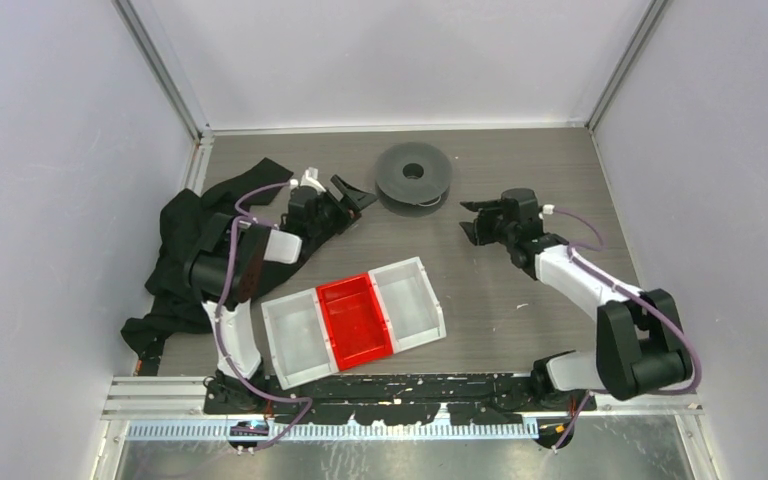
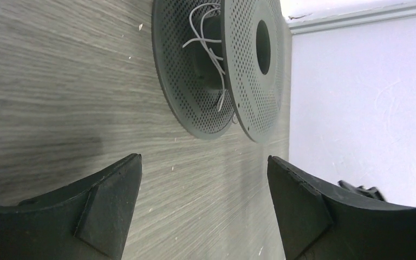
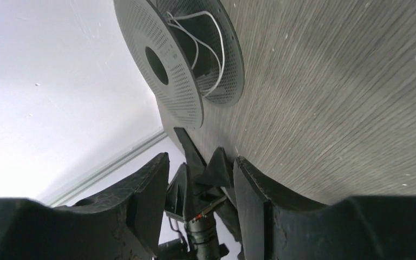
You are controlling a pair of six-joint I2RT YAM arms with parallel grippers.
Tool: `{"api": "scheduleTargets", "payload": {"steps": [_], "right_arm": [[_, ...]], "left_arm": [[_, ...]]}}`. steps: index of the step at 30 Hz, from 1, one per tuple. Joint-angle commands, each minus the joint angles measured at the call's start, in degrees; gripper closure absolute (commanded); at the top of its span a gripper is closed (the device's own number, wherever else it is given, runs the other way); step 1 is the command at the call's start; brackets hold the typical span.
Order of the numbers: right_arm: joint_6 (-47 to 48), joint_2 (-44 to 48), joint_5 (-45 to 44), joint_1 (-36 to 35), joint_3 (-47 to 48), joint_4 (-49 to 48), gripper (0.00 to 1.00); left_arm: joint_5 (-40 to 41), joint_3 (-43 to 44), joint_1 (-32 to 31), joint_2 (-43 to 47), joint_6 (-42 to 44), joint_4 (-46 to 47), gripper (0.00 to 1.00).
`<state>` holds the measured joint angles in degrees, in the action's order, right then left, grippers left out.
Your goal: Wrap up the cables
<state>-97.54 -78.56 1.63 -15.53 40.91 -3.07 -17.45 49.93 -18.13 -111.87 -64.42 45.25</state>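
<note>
The cables (image 2: pixel 208 46) are up on the spool (image 1: pixel 413 177), and that spool is lying flat on the table (image 1: pixel 520 290) close to the far edge, about halfway along it. You're looking at thin white wires curling loosely round the dark hub, tucked between the two perforated grey flanges. They follow no single line. They loop around the hub, and one loose strand runs out from it toward the flange rim. The spool's own axis stands upright, with its round centre hole facing up.

Your left gripper (image 1: pixel 352 197) is just beside the spool on its left side, low over the table and aimed straight at the gap between the flanges. Its fingers are spread wide with only bare table between them. Your right gripper (image 1: pixel 480 218) is on the other side, a little further off and toward the right edge, also pointed at the spool. Its fingers are parted too, a narrower gap than the left, and they grip nothing. From the right wrist you can see the left gripper facing you under the spool's rim.

Behind your left arm, a black cloth (image 1: pixel 185 250) lies heaped along the left edge of the table. In the near half, about the middle, a three-part tray (image 1: pixel 355 320) sits skewed, with a red bin in the centre and a white one on each side. It is well apart from the spool. Purple hoses (image 1: pixel 222 330) run along both arms.
</note>
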Motion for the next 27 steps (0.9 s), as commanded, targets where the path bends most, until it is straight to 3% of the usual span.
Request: {"api": "scheduleTargets", "payload": {"steps": [1,7,14,18,20,27], "right_arm": [[11.18,7.13,-7.14,1.53,4.79,11.02,0.46],[32.21,15.31,-18.19,2.06,13.73,29.63,0.29],[50.35,22.04,-41.22,2.09,21.51,44.59,0.01],[58.97,24.05,-50.48,2.12,22.52,47.24,0.00],[60.46,24.25,-53.87,2.09,22.43,48.77,0.00],[59.58,22.93,-53.81,2.16,20.34,50.44,0.00]], "left_arm": [[-2.10,-1.28,0.64,7.89,5.63,-5.33,0.13],[-1.57,0.21,0.64,19.51,17.11,-22.48,0.13],[6.76,7.57,0.55,33.86,36.15,-55.24,0.11],[15.42,8.37,0.60,41.90,43.16,-66.53,0.11],[21.19,8.92,0.64,45.50,42.81,-71.83,0.04],[30.90,10.50,0.64,48.70,41.11,-84.79,0.00]]}}
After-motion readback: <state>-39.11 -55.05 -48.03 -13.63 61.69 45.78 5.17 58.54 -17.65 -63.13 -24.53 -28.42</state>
